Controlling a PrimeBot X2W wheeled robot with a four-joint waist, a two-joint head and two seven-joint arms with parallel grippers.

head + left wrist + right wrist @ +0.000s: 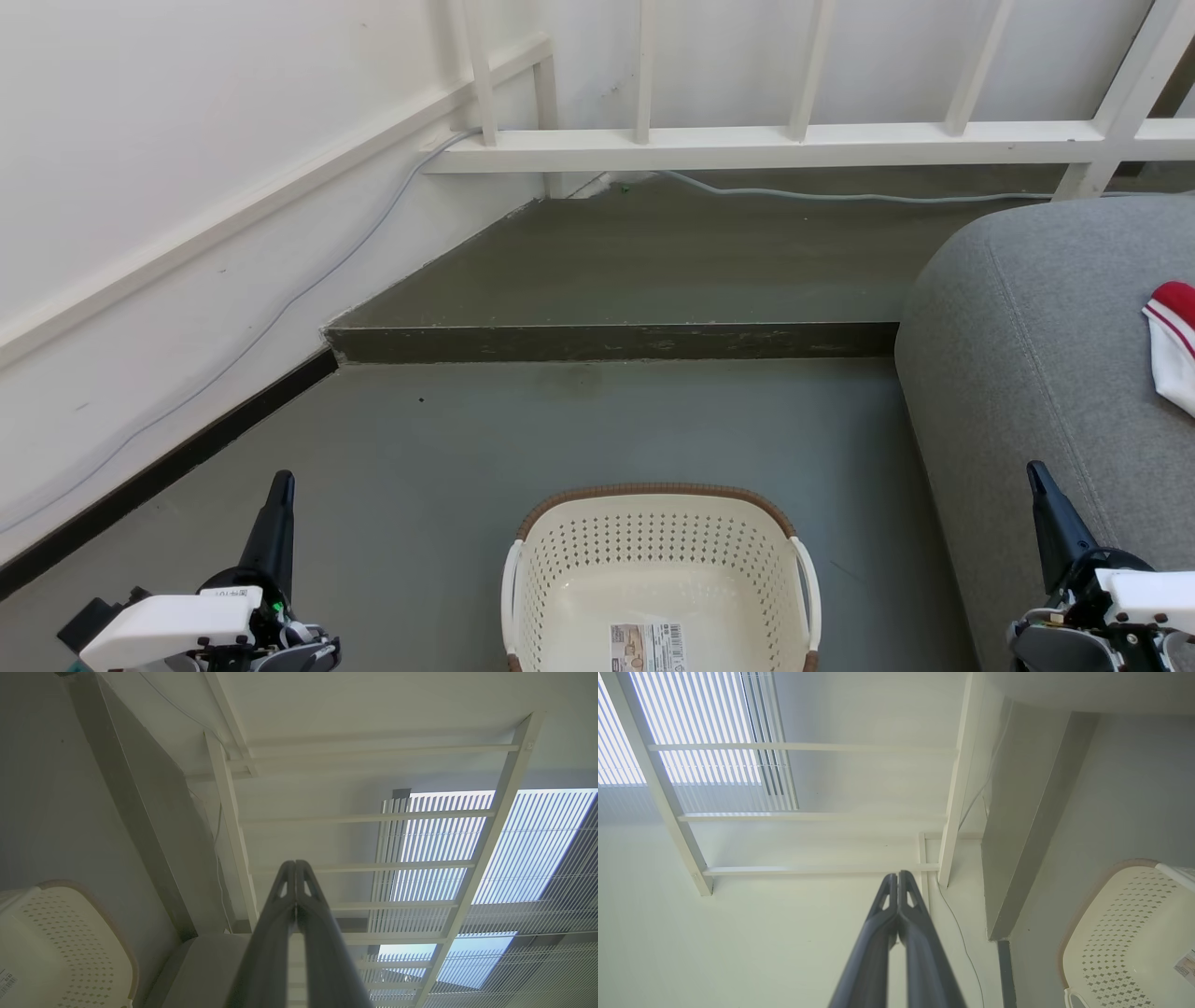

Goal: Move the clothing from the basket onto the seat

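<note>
White wall (pixel 187 140), grey floor (pixel 420 467) with raised step (pixel 607 342), white railing (pixel 747 145), bright slatted window (pixel 691 728)

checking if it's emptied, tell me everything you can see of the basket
The basket is cream-white perforated plastic, rounded rectangular, with a brown woven-look rim, white side handles and a barcode label on its inside bottom. It stands upright on the grey floor, left of the seat, not touching it; its visible interior is bare but for the label.
</note>
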